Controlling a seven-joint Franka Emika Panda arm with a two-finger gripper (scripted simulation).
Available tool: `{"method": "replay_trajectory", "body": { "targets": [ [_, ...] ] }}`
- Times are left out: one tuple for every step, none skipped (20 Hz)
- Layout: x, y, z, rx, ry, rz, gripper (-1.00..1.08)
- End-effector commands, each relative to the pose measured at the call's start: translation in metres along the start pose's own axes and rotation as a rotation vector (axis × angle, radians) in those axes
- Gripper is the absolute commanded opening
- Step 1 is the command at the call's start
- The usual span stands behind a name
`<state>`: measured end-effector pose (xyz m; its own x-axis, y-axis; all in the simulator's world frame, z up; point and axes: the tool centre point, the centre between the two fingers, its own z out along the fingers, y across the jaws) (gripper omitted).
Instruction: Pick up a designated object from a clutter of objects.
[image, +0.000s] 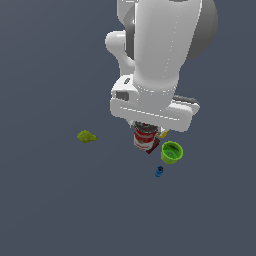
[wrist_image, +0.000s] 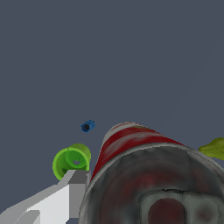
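The designated object, a red-and-white can (image: 143, 138) with a grey metal top, stands upright straight under the white hand of my gripper (image: 145, 132). In the wrist view the can (wrist_image: 144, 175) fills the lower right of the picture from very close. One grey finger (wrist_image: 77, 183) sits right beside its rim, and the other finger is hidden. Whether the jaws press on the can does not show. The rest of the clutter of objects lies around it.
A dark red block (image: 154, 146) pokes out behind the can's base, and a sliver of yellow cup (image: 163, 134) shows beside it. A green cup (image: 171, 152) (wrist_image: 70, 162) and a tiny blue piece (image: 159, 171) (wrist_image: 88, 126) lie toward the exterior view's right. A yellow-green lump (image: 87, 136) (wrist_image: 214, 148) lies apart on the left.
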<state>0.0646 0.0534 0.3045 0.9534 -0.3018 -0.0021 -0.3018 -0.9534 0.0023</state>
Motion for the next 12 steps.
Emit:
{"method": "replay_trajectory", "body": {
  "targets": [
    [0.002,-0.01,-0.024,0.001,0.003,0.001,-1.0],
    [0.003,-0.013,-0.032,0.001,0.003,0.001,-1.0],
    [0.003,-0.016,-0.038,0.002,0.002,0.0,-1.0],
    [0.004,-0.019,-0.045,0.002,0.002,0.0,-1.0],
    [0.005,-0.022,-0.051,0.002,0.002,0.0,-1.0],
    [0.005,-0.025,-0.056,0.002,0.002,0.0,-1.0],
    [0.006,-0.027,-0.061,0.002,0.002,0.0,-1.0],
    [0.007,-0.029,-0.065,0.002,0.002,0.0,-1.0],
    [0.007,-0.031,-0.069,0.002,0.002,0.0,-1.0],
    [0.008,-0.032,-0.072,0.002,0.002,0.0,-1.0],
    [0.008,-0.034,-0.075,0.002,0.002,0.0,-1.0],
    [0.008,-0.035,-0.078,0.002,0.002,0.0,-1.0]
  ]
}}
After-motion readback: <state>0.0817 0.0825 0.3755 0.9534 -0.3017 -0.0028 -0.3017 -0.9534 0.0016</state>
